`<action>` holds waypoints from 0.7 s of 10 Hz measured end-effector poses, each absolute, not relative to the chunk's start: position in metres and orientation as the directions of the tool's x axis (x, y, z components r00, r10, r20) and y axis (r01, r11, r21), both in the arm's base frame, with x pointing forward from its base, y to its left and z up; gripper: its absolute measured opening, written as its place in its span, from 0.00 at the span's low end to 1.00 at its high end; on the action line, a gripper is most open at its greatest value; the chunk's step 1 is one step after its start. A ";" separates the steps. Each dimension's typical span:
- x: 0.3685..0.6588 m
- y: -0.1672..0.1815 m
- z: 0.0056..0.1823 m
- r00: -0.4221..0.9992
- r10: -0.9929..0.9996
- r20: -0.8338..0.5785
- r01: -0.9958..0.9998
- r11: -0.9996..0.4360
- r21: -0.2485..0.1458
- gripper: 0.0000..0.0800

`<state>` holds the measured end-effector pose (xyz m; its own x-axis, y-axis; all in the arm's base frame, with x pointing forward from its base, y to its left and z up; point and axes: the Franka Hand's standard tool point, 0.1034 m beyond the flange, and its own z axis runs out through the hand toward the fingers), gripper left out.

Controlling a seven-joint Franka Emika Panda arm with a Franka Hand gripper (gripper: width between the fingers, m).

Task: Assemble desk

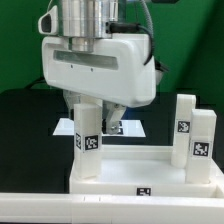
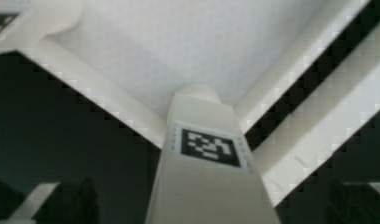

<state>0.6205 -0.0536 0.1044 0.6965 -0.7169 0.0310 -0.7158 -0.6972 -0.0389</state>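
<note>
The desk's white tabletop (image 1: 140, 172) lies near the front of the table with its raised rim up. One tagged white leg (image 1: 88, 140) stands upright in its corner on the exterior view's left. My gripper (image 1: 90, 108) hangs over the top of that leg, one finger on each side. In the wrist view the leg (image 2: 208, 150) rises between the dark fingers (image 2: 55, 205), and a gap shows on each side, so the gripper (image 2: 208, 212) is open and clear of the leg. Two more tagged legs (image 1: 186, 122) (image 1: 203, 146) stand upright at the tabletop's right end.
The marker board (image 1: 128, 128) lies flat on the black mat behind the tabletop. The bulky white robot hand (image 1: 98, 62) fills the upper middle of the exterior view. A green wall closes off the back.
</note>
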 end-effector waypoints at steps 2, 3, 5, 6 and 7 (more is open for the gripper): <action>0.621 -0.052 0.105 0.848 -0.529 0.042 -0.528 -0.849 -0.026 0.81; 0.621 -0.052 0.106 0.895 -0.444 0.045 -0.443 -0.896 -0.023 0.81; 0.621 -0.052 0.106 0.962 -0.268 0.048 -0.267 -0.964 -0.013 0.81; 0.621 -0.054 0.106 0.980 -0.194 0.049 -0.194 -0.981 -0.009 0.81; 0.620 -0.055 0.106 0.990 -0.133 0.049 -0.133 -0.991 -0.006 0.81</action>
